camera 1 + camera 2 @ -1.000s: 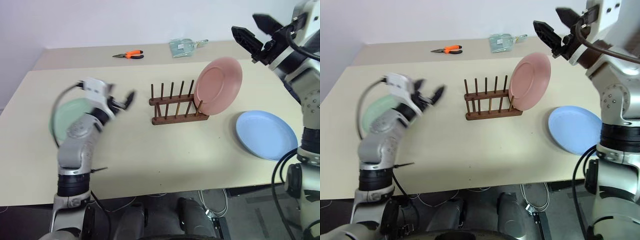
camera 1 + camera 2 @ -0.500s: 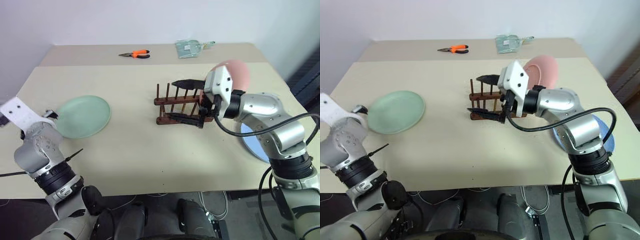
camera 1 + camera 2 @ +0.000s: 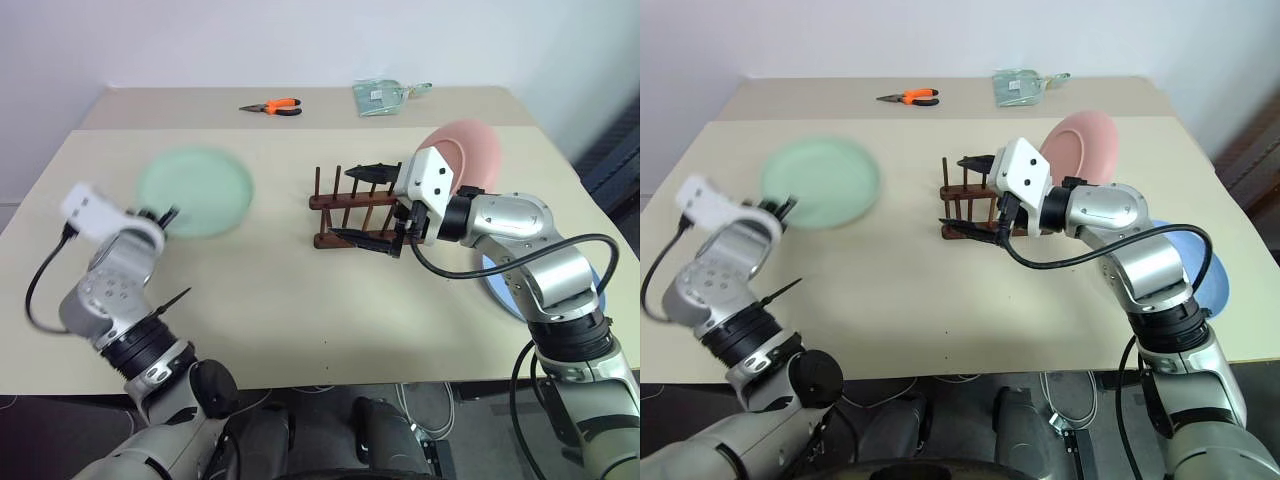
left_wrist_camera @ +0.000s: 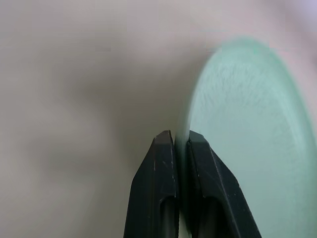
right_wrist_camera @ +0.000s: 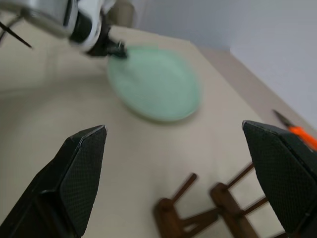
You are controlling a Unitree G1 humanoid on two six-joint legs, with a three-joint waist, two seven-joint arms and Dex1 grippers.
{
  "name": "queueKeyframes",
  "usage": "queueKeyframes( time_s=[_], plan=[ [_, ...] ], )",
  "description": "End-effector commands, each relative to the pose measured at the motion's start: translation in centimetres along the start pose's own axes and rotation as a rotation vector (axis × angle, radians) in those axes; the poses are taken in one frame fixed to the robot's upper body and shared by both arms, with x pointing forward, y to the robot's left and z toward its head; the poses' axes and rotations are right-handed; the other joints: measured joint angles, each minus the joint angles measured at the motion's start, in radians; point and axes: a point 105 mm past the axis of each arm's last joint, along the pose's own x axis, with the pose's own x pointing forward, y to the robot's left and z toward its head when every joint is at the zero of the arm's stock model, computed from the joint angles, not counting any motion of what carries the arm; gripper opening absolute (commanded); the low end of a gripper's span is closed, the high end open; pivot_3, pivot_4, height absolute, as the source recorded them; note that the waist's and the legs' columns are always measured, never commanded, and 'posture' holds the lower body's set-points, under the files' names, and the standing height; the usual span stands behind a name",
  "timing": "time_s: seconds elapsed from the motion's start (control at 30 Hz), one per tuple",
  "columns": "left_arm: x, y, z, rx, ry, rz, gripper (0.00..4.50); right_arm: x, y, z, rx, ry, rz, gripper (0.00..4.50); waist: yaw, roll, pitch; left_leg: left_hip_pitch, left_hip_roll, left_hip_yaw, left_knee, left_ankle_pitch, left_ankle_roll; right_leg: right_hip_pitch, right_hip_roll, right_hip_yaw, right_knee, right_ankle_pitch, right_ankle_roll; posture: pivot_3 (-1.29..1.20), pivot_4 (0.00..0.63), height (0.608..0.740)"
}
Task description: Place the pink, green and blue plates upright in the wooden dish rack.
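The green plate [image 3: 195, 190] hangs above the table's left half, blurred, with my left gripper [image 3: 165, 215] shut on its near rim; the left wrist view shows both fingers [image 4: 163, 163] pinching that rim [image 4: 247, 139]. The wooden dish rack [image 3: 335, 203] stands mid-table. The pink plate [image 3: 470, 150] stands upright at its right end. My right gripper [image 3: 352, 205] is open at the rack's left end, one finger above the pegs and one low in front. The blue plate [image 3: 1205, 265] lies flat at the right, mostly hidden behind my right arm.
Orange-handled pliers [image 3: 272, 106] and a clear plastic bag [image 3: 385, 96] lie at the table's far edge. In the right wrist view the green plate [image 5: 153, 89] and my left gripper [image 5: 116, 49] lie beyond the rack's pegs [image 5: 173, 213].
My left gripper has shut on the green plate's rim and raised it off the table toward the rack. My right gripper came down from high on the right to the rack, then stayed.
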Motion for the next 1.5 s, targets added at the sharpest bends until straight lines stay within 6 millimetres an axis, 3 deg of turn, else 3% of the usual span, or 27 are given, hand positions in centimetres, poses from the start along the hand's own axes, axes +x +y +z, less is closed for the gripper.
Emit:
queueKeyframes(
  time_s=[0.03,0.17,0.37,0.47,0.7,0.77,0.87,1.0,1.1,1.2,1.3,1.4,1.5],
  plan=[
    [-1.8,-8.4,1.9,0.107,-0.11,-0.312,0.05,1.4,0.0,1.4,-0.158,-0.017,-0.001,4.5,-0.005,0.0,0.0,0.0,0.0,0.0,-0.001,0.0,0.0,0.0,0.0,0.0,0.0,0.0,0.0,0.0,0.15,0.74],
    [-3.3,-12.3,1.3,0.195,-0.105,-0.464,0.05,3.0,-1.1,1.5,-0.335,0.02,-0.059,4.5,-0.029,0.001,0.0,0.001,0.0,0.001,-0.002,0.0,-0.001,-0.001,0.0,0.001,0.0,0.0,0.0,0.0,0.15,0.74],
    [-4.1,-14.4,0.4,0.174,-0.053,-0.537,0.05,4.2,-2.1,0.0,-0.566,0.105,-0.033,4.5,-0.026,0.001,0.0,0.001,0.001,0.001,-0.002,0.0,0.0,-0.001,0.0,0.001,0.0,0.0,0.0,0.0,0.15,0.74],
    [-4.3,-14.7,0.2,0.15,-0.039,-0.551,0.0,4.3,-2.6,-0.5,-0.594,0.122,-0.04,3.69,-0.022,0.0,0.0,0.001,0.0,0.001,-0.002,0.0,0.0,-0.001,0.0,0.001,0.0,0.0,0.0,0.0,0.15,0.74],
    [-4.2,-13.8,-0.2,0.138,-0.018,-0.523,0.0,4.1,-3.1,-0.5,-0.638,0.123,-0.061,0.21,-0.026,0.0,0.0,0.001,0.0,0.0,-0.002,0.0,0.0,-0.001,0.0,0.001,-0.001,0.0,0.0,0.0,0.15,0.74],
    [-4.2,-13.6,-0.1,0.116,-0.021,-0.528,0.72,4.0,-3.3,-0.4,-0.666,0.126,-0.079,0.0,-0.025,0.001,0.0,0.001,0.0,0.0,-0.002,0.0,-0.001,-0.001,0.001,0.001,0.0,0.0,0.0,0.0,0.15,0.74],
    [-4.4,-12.8,2.6,-0.008,-0.122,-0.536,1.96,3.6,-3.9,-0.1,-0.688,0.119,-0.126,0.0,-0.023,0.0,0.0,0.001,0.0,0.0,-0.002,0.001,-0.001,-0.001,0.0,0.002,-0.001,0.0,0.0,0.0,0.15,0.74],
    [-3.5,-8.7,7.1,-0.01,-0.313,-0.377,3.94,2.3,-5.1,1.6,-0.578,0.035,-0.222,0.0,-0.026,0.001,0.0,0.001,0.0,0.0,-0.002,0.001,-0.001,-0.001,0.001,0.002,-0.001,0.0,0.0,0.0,0.15,0.74],
    [-3.4,-6.6,8.3,0.164,-0.377,-0.331,3.94,0.9,-5.6,3.8,-0.382,-0.1,-0.277,0.0,-0.028,0.001,0.0,0.002,0.001,0.001,-0.003,0.003,-0.005,-0.001,0.001,0.002,0.0,0.0,-0.001,0.0,0.15,0.74],
    [-3.8,-5.9,5.7,0.383,-0.312,-0.423,3.94,-1.3,-6.4,7.1,-0.026,-0.315,-0.328,0.0,-0.025,0.002,0.001,0.001,0.001,0.001,-0.003,0.003,-0.005,-0.001,0.001,0.003,-0.001,0.0,-0.001,0.0,0.15,0.74],
    [-4.6,-6.1,0.7,0.632,-0.169,-0.565,3.94,-2.6,-6.1,9.1,0.27,-0.454,-0.27,0.0,-0.015,0.002,0.001,0.0,0.0,-0.001,-0.002,0.0,0.0,-0.001,0.001,0.002,0.0,0.0,-0.001,0.0,0.15,0.74],
    [-7.3,-6.5,-5.6,0.663,0.05,-0.814,3.94,-3.2,-6.7,8.2,0.557,-0.497,-0.311,0.0,-0.016,0.003,0.0,0.0,0.0,-0.002,-0.002,0.0,0.001,0.0,0.001,0.003,-0.001,-0.001,-0.006,0.0,0.15,0.74],
    [-10.0,-6.7,-9.2,0.687,0.206,-0.995,3.94,-3.3,-6.4,7.1,0.688,-0.484,-0.328,0.0,-0.023,0.005,0.001,0.0,0.001,-0.001,-0.003,0.0,0.001,-0.002,0.001,0.003,-0.001,-0.002,-0.009,0.0,0.15,0.74]
  ],
)
